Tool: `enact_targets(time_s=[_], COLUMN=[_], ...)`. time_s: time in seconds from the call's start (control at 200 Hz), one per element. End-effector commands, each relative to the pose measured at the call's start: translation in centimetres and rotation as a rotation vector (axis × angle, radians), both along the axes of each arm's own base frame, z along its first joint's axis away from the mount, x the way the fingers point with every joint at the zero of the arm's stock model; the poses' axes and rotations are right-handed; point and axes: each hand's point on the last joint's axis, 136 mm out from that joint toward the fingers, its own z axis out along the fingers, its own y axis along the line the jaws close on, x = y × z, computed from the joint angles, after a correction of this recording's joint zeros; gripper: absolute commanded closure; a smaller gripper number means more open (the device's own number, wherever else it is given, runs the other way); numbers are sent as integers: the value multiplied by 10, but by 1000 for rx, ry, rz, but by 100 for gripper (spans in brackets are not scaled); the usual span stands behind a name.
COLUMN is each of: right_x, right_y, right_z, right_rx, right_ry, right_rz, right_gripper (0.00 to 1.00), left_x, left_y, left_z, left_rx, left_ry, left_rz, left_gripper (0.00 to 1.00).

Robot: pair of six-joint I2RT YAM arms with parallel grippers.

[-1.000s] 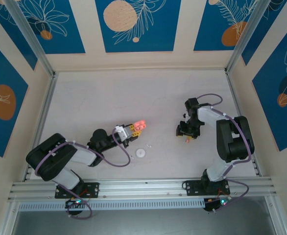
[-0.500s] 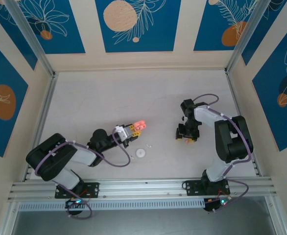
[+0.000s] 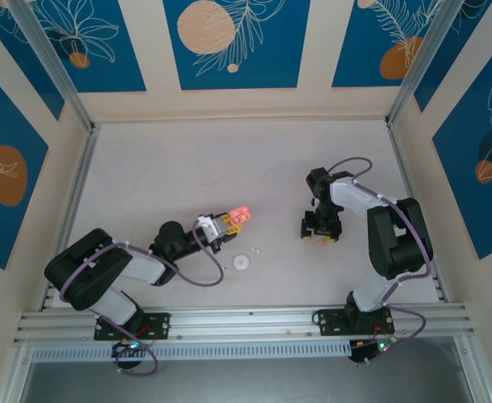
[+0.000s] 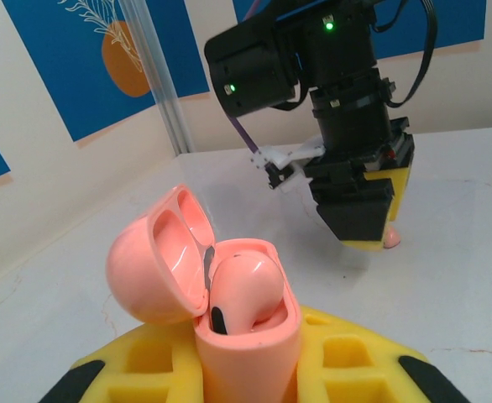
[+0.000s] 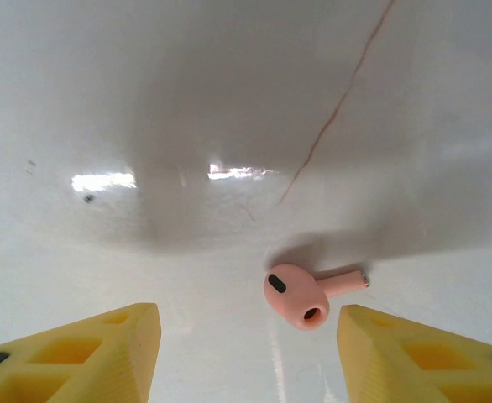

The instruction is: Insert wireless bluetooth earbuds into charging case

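Note:
My left gripper [image 3: 229, 222] is shut on a salmon-pink charging case [image 4: 244, 344], held upright with its lid [image 4: 149, 264] swung open to the left. One pink earbud [image 4: 248, 284] sits in the case. A second pink earbud [image 5: 299, 297] lies on the white table between the yellow fingers [image 5: 103, 348] of my right gripper [image 5: 248, 332], nearer the right finger and touching neither. That gripper is open and points down over it. In the left wrist view the right gripper [image 4: 365, 220] hangs over this earbud [image 4: 389, 240].
A round white case [image 3: 243, 262] lies on the table just in front of the left gripper. Two tiny white bits [image 3: 255, 249] [image 3: 227, 270] lie beside it. Walls close the table [image 3: 187, 168] on three sides.
The right gripper's jaws have spread a little wider and its wrist has shifted slightly left. The left arm and the pink case have not moved.

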Motion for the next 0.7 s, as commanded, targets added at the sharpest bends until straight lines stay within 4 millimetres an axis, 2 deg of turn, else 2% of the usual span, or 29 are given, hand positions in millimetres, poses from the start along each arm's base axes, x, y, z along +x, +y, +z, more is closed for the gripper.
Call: enact_targets(time_s=[0.0, 0.105, 0.255, 0.455, 0.695], right_x=[19, 26, 24, 8, -15], right_y=[-3, -5, -7, -5, 2], right_z=[14, 7, -7, -16, -15], right_rx=[19, 44, 44, 40, 31], right_ry=[-70, -59, -18, 62, 143], right_rz=[-1, -9, -15, -20, -14], right_gripper=[42, 41, 41, 40, 39], left_x=[-5, -5, -5, -5, -5], left_y=[0, 0, 1, 1, 0], left_z=[12, 12, 11, 11, 10], left_rx=[-24, -21, -10, -6, -11], left_ry=[-49, -50, -52, -51, -53], left_rz=[-9, -4, -2, -1, 0], left_gripper=[85, 85, 85, 85, 85])
